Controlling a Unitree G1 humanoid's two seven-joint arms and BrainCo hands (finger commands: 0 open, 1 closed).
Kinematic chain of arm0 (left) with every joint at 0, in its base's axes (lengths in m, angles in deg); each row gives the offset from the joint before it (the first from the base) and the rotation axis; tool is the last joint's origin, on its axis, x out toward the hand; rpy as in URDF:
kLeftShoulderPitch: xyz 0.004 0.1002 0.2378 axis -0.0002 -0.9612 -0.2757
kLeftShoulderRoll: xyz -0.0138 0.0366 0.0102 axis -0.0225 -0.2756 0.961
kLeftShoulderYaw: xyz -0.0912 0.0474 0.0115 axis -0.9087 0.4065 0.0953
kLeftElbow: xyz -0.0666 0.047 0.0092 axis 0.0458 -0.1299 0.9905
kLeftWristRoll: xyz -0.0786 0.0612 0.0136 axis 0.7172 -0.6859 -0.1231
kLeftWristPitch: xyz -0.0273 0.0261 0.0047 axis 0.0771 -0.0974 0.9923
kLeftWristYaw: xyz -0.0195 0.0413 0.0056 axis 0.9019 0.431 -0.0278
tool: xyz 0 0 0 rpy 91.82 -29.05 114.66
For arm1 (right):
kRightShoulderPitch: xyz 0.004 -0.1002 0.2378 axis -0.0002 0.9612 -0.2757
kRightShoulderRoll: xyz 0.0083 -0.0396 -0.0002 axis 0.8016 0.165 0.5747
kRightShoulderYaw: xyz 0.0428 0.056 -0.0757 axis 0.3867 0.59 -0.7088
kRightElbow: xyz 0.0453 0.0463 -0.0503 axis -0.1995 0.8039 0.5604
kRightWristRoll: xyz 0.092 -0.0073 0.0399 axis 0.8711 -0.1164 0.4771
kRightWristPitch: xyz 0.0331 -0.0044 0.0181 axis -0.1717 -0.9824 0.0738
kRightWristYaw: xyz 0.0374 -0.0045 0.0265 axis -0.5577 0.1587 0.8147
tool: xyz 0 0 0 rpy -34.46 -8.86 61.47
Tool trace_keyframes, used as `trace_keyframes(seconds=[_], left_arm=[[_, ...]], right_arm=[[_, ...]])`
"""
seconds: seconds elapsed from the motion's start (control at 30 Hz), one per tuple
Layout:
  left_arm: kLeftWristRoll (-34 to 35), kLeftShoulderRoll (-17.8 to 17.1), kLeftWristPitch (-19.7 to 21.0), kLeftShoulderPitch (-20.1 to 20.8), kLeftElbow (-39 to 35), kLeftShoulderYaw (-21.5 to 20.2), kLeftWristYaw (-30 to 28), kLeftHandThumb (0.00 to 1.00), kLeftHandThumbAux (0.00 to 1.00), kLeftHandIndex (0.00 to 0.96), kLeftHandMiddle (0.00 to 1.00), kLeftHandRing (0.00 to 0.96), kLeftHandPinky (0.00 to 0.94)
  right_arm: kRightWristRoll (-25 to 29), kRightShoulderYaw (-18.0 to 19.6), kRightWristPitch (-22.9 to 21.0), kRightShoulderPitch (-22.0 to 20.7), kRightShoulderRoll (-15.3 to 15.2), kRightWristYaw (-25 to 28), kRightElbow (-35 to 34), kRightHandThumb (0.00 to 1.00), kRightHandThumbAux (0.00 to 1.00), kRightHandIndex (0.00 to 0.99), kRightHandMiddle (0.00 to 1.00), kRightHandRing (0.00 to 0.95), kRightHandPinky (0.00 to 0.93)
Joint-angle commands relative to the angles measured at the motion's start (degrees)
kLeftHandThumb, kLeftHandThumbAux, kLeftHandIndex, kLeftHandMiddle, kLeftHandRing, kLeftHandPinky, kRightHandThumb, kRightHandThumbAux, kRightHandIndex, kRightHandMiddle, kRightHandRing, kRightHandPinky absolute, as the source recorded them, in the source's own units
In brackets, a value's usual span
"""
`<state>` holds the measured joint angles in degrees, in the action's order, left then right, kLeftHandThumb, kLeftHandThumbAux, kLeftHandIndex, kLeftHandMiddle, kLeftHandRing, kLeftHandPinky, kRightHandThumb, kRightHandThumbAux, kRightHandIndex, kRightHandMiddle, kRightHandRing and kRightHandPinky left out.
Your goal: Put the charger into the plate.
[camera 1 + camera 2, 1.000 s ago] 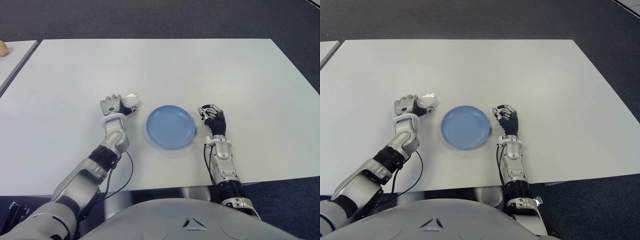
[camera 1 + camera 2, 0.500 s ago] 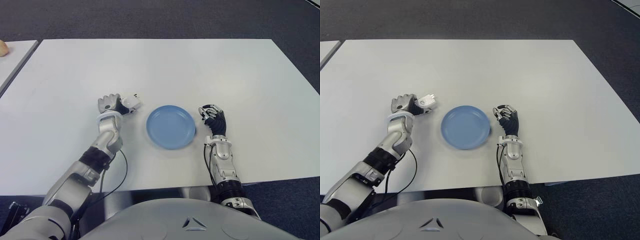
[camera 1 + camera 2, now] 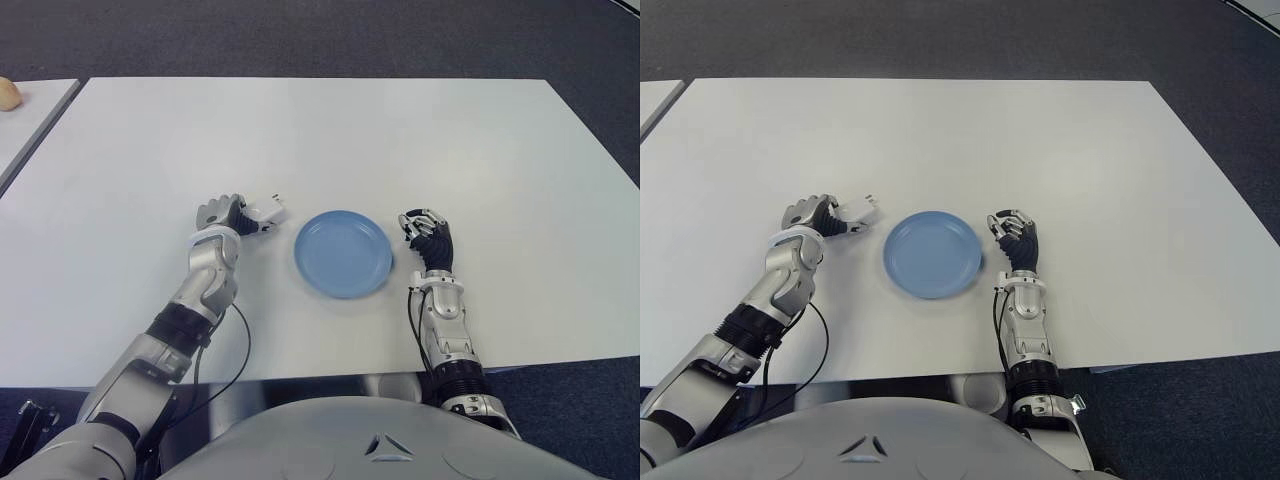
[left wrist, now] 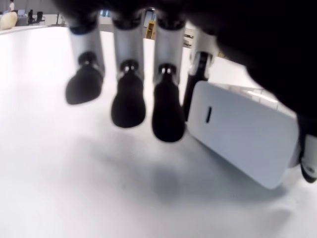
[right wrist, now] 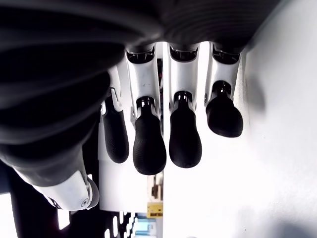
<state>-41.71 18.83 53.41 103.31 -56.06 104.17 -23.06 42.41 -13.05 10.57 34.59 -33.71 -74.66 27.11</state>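
The white charger (image 3: 268,211) shows just left of the round blue plate (image 3: 343,252) on the white table, prongs pointing away from me. My left hand (image 3: 243,219) is at its near-left end. In the left wrist view the charger (image 4: 242,144) sits tilted between the thumb and index finger, low over the table, while the other fingers (image 4: 128,101) hang straight beside it. My right hand (image 3: 428,236) shows right of the plate with its fingers (image 5: 148,144) curled and holding nothing.
The white table (image 3: 400,140) stretches far behind the plate. A second table (image 3: 25,120) adjoins at the far left, with a beige object (image 3: 8,93) on it. Dark carpet lies beyond the table's far edge.
My left forearm has swung out to the left and the hand has turned. The charger has tipped flatter and shifted slightly towards the plate. The right hand has not moved.
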Motion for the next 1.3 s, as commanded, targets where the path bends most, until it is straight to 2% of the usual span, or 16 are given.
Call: trace_keyframes(seconds=[0.03,0.6,0.9,1.3], left_arm=[[0.67,-0.23,-0.13,-1.16,-0.58,-0.36,-1.79,0.733,0.686,0.445,0.748,0.775,0.809],[0.92,-0.72,-0.86,-2.0,-2.31,-1.62,-1.38,0.734,0.687,0.444,0.775,0.807,0.846],[0.0,-0.59,0.52,-3.81,-12.89,-4.18,-1.1,0.736,0.685,0.446,0.797,0.808,0.799],[-0.84,0.95,-4.51,-7.13,-23.28,-5.04,2.31,0.735,0.687,0.445,0.803,0.805,0.81]], right_arm=[[0.58,0.33,-1.54,1.19,0.57,-0.06,1.43,0.707,0.724,0.436,0.756,0.748,0.762],[0.54,0.44,-0.68,1.07,0.96,-0.07,1.8,0.706,0.725,0.436,0.758,0.75,0.759],[0.19,0.42,0.62,0.97,0.83,-0.12,2.49,0.706,0.725,0.436,0.759,0.751,0.762],[0.03,0.41,0.53,0.69,0.43,-0.01,3.21,0.706,0.725,0.436,0.76,0.753,0.765]])
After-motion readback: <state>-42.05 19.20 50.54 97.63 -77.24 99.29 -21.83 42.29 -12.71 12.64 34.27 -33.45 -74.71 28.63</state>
